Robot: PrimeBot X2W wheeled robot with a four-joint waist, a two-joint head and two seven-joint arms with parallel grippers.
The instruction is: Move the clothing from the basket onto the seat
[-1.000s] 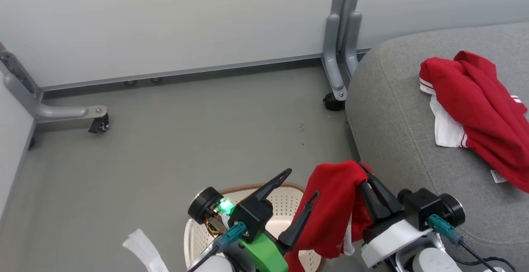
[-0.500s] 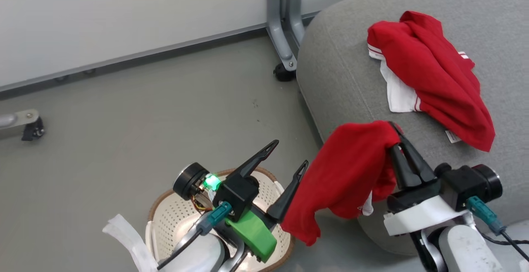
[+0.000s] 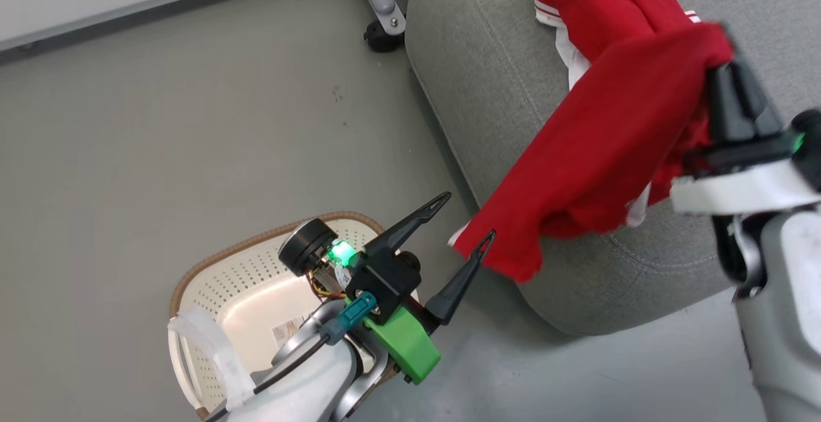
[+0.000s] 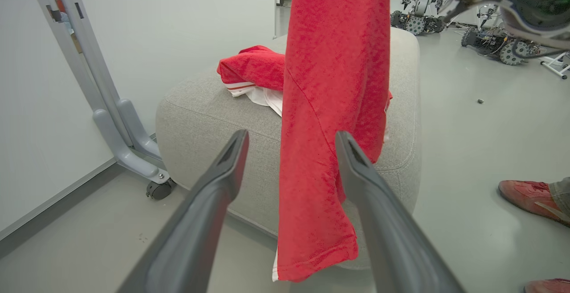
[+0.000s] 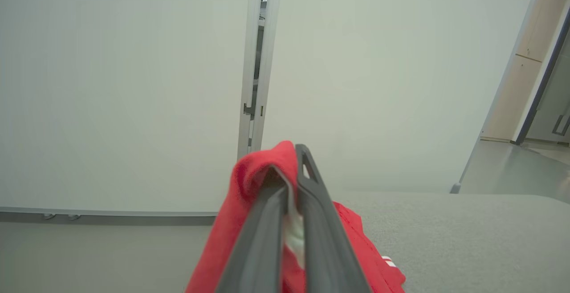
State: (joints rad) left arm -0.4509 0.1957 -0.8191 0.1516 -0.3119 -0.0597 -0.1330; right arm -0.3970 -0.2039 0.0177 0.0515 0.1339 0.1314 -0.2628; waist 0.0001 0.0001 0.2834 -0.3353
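Note:
A red garment [image 3: 609, 146] hangs from my right gripper [image 3: 728, 66], which is shut on its top edge above the grey seat [image 3: 487, 82]; the cloth droops past the seat's front edge. In the right wrist view the fingers [image 5: 311, 213] pinch red cloth [image 5: 249, 186]. Another red garment with white trim [image 3: 590, 5] lies on the seat. My left gripper [image 3: 465, 220] stands open over the cream basket [image 3: 211, 281], holding nothing. In the left wrist view the hanging garment [image 4: 334, 83] dangles beyond its fingers [image 4: 227, 159], in front of the seat [image 4: 200, 119].
A white paper strip [image 3: 211, 351] is attached to my left arm, above the basket. A grey frame leg with a castor [image 3: 381, 24] stands by the seat's corner. A person's red shoe [image 4: 525, 195] rests on the floor at the right of the left wrist view.
My right gripper has lifted the red garment up and over the seat. The head camera has swung right and down, so the basket's inside now shows.

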